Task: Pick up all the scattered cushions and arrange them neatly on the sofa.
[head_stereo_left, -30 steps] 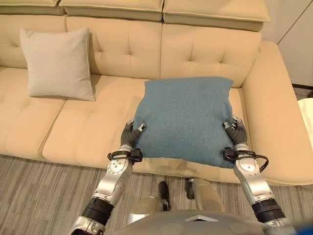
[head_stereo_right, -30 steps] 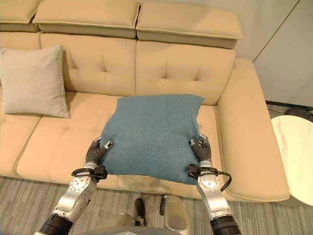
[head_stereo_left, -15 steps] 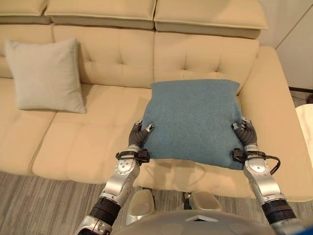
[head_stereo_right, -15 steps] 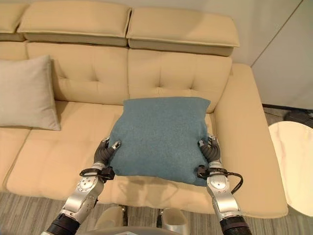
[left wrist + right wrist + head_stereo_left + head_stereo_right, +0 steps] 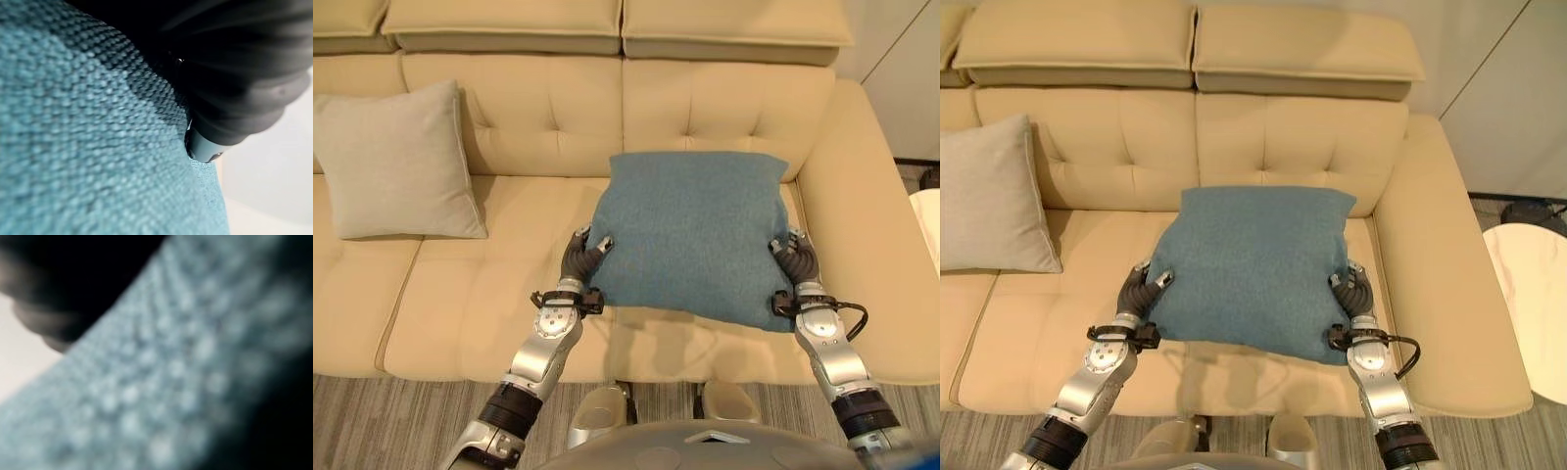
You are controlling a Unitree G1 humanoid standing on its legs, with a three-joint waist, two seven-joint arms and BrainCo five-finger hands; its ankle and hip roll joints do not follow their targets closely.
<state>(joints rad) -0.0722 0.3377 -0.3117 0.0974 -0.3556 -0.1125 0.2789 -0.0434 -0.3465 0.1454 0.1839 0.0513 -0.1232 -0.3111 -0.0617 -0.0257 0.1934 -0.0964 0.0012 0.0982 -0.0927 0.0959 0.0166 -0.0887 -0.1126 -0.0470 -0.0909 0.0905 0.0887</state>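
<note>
Both the left hand (image 5: 579, 262) and right hand (image 5: 795, 264) are pinching the teal cushion (image 5: 693, 235) by its soft side edges above the sofa (image 5: 489, 284), so uneven release is risking a crooked, slumping landing.

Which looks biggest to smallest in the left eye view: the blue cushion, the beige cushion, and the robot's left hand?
1. Blue cushion, though it is held nearer the camera, which may enlarge it.
2. Beige cushion, leaning on the sofa back; possibly similar in true size.
3. Left hand, clearly smallest.
</note>
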